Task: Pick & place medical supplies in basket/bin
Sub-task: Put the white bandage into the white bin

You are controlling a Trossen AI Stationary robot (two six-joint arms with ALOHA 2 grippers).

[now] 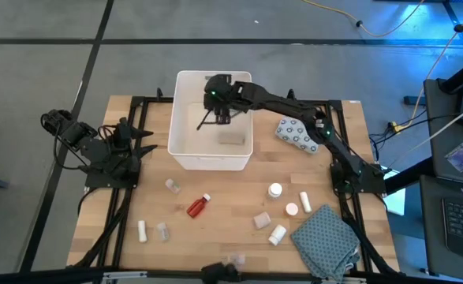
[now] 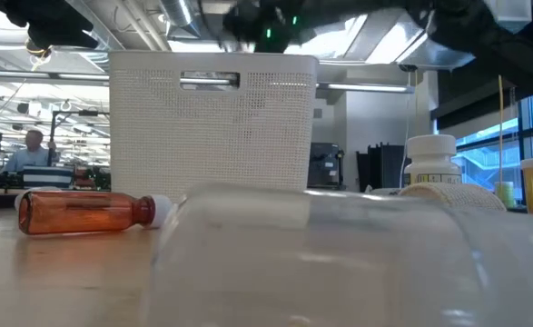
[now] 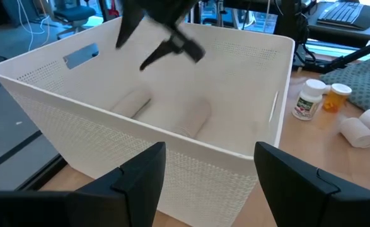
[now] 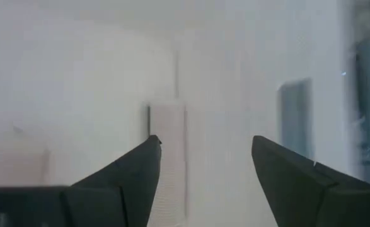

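Note:
The white tub stands at the table's far middle. My right gripper hangs open inside it above the floor, also seen in the left wrist view and its own view. Whitish boxes lie on the tub floor; one lies beyond the right fingers. My left gripper is open at the tub's left wall. On the table lie a red bottle, white bottles, a clear vial and the blue-dotted soft pack.
A grey-teal patterned cloth lies at the near right corner. More white bottles, a whitish gauze roll and a white tube are scattered on the near half. A clear vial lies close before the low camera. A person sits far behind.

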